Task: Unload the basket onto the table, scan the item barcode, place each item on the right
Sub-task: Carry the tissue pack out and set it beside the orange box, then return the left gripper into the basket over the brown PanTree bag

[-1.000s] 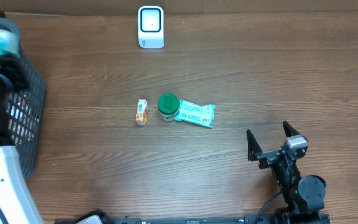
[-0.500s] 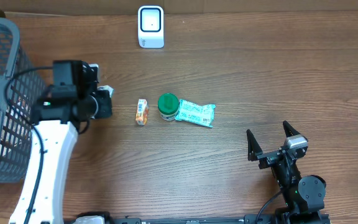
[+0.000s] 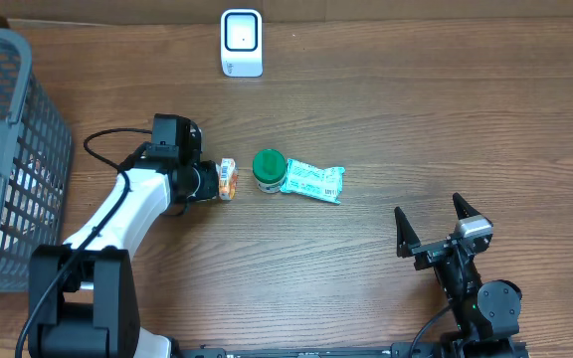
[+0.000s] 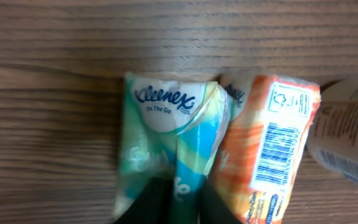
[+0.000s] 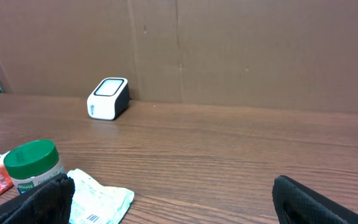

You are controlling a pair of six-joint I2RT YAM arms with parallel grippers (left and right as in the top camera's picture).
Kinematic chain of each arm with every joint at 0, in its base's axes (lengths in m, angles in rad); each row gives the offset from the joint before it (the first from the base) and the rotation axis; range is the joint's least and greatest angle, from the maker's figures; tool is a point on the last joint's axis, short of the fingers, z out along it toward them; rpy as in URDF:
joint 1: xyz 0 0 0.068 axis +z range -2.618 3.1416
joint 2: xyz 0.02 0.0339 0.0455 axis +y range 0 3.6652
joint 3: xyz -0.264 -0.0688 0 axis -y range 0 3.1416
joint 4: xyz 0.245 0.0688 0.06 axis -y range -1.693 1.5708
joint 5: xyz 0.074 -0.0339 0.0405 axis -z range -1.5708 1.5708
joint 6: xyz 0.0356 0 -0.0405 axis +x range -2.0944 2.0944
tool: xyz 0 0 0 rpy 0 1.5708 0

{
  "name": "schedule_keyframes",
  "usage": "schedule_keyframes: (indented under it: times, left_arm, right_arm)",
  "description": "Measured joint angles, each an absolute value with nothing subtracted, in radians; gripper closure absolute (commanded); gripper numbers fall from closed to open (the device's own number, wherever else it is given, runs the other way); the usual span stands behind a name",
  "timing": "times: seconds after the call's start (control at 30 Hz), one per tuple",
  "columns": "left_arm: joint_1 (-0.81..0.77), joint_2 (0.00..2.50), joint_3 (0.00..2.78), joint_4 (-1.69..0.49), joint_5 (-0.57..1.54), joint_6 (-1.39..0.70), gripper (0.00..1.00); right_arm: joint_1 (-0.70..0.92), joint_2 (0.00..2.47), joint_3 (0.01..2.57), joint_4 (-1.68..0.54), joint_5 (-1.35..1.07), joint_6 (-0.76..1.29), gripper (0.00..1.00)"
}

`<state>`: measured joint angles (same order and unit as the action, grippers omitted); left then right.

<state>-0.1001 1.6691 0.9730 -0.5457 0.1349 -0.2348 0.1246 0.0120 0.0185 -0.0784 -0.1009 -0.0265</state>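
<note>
The left arm has swung away from the basket (image 3: 40,111) at the table's left edge, and its left gripper (image 4: 184,198) is now down at the middle of the table (image 3: 416,109). There is one tissue pack (image 4: 160,130), one orange packet (image 3: 229,179), one green-lidded jar (image 3: 269,167), one teal-and-white pouch (image 3: 313,183), one white scanner (image 3: 241,42) and one grey basket. The tissue pack lies flat on the wood, touching the orange packet's left side, well apart from the scanner at the far edge. The left jaws stand only a sliver apart with the pack's teal fold between them. The right gripper (image 3: 427,205) rests near the front edge, spread wide and holding nothing.
</note>
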Motion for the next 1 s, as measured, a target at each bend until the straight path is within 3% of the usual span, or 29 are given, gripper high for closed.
schedule_keyframes:
  times: [0.1,0.23,0.33,0.47,0.6,0.77,0.9,0.97,1.0]
  left_arm:
    - [-0.110,1.677,0.973,-0.514,0.161,-0.256,0.52]
    - [-0.112,1.677,0.995,-0.539,0.192,-0.263,0.50]
    - [-0.112,1.673,1.119,-0.655,0.204,-0.263,0.50]
    - [-0.097,1.643,1.360,-0.846,0.206,-0.237,0.36]
    - [-0.027,1.586,1.626,-1.015,0.157,-0.192,0.34]
    - [0.173,1.509,1.844,-1.148,0.040,-0.164,0.32]
    - [0.399,1.501,1.859,-1.196,-0.001,-0.187,0.38]
    - [0.536,1.527,1.858,-1.200,-0.015,-0.241,0.30]
    - [0.596,1.542,1.858,-1.201,-0.019,-0.274,0.19]
  right_arm:
    - [0.124,0.012,0.019,-0.078,-0.101,-0.026,0.00]
    - [0.124,0.012,0.019,-0.079,-0.101,-0.026,0.00]
    - [0.124,0.012,0.019,-0.080,-0.101,-0.026,0.00]
    - [0.125,0.012,0.019,-0.079,-0.101,-0.026,0.00]
    - [0.124,0.012,0.019,-0.079,-0.101,-0.026,0.00]
    - [0.124,0.012,0.019,-0.079,-0.101,-0.026,0.00]
    - [0.125,0.012,0.019,-0.078,-0.101,-0.027,0.00]
    - [0.124,0.012,0.019,-0.079,-0.101,-0.026,0.00]
    - [0.124,0.012,0.019,-0.079,-0.101,-0.027,0.00]
